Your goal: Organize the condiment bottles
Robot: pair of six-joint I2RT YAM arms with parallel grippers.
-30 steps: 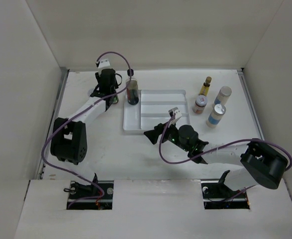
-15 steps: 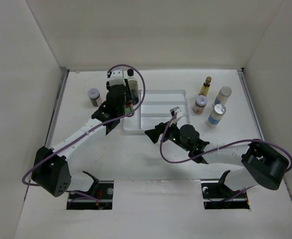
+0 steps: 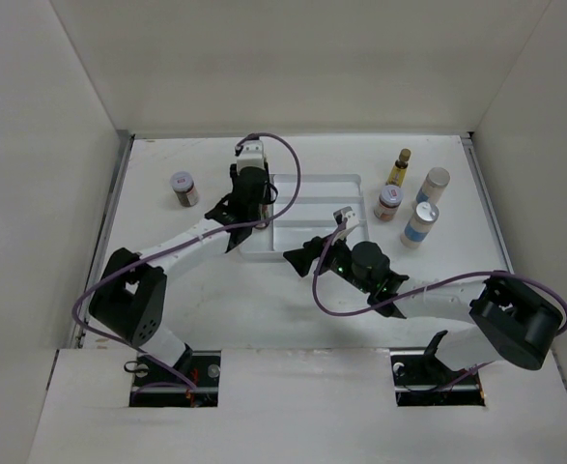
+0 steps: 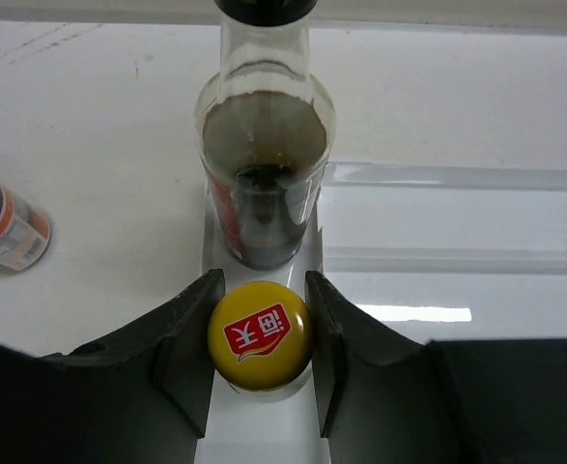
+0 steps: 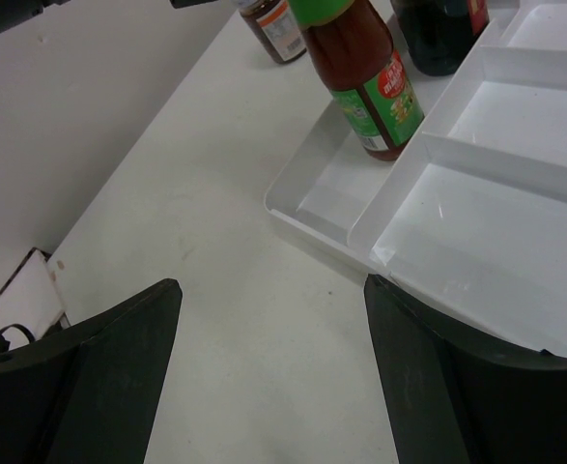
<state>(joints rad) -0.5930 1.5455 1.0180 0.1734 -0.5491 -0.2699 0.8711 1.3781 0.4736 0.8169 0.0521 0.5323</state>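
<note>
The left gripper [image 4: 262, 298] is clamped just under the yellow cap [image 4: 260, 333] of the red-and-green sauce bottle [image 5: 368, 82]. The cap's red badge shows white Chinese characters, one reading 天, and the bottle sits in the white divided tray's [image 3: 314, 178] left lane beside the black-capped dark bottle [image 4: 264, 164]. The right gripper [image 5: 271, 309] hangs wide and empty near the tray. Two look placed, I'd say, and five wait on the table: a short jar [image 3: 183, 188] on the left, and the slim amber bottle [image 3: 399, 167], a silver-lidded jar [image 3: 389, 202] and two blue-white cylinders [image 3: 437, 184] on the right.

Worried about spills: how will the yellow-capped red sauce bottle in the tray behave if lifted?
Likely tippy: the yellow-capped bottle is tall and narrow, upright in the tray's slim compartment. Well filled with red sauce, so probably heavy for its size. The left gripper pinches only its neck, which might slip.
</note>
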